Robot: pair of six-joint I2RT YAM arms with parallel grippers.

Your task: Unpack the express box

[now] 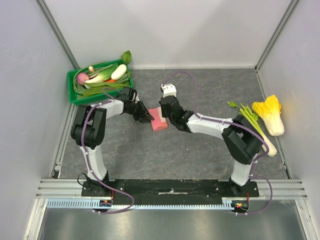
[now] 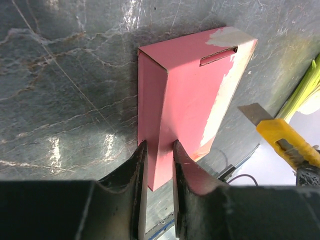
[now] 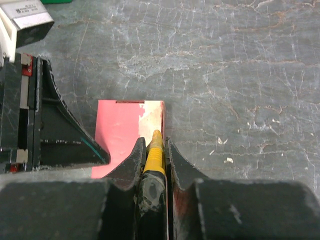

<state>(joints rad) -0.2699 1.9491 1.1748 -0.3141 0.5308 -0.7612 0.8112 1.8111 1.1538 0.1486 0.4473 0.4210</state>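
- left fingers (image 2: 136, 172): dark moulded plastic, pinched nearly closed on a thin panel edge of the express box (image 2: 195, 85)
- box: flat pink-red card, sharp folds, one cut slot, whitish scuffed strip along one side
- right fingers (image 3: 132, 160): clamped tight on a yellow utility knife (image 3: 155, 147), grey blade out
- box sits mid-desk between both arms, on the grey marbled desk (image 3: 240, 75)
- blade-to-box contact unclear; box's near end hidden behind the fingers

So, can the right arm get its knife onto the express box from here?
Probably yes: the knife in the right pincer points at the express box with nothing between, and the left pincer grips the other side.
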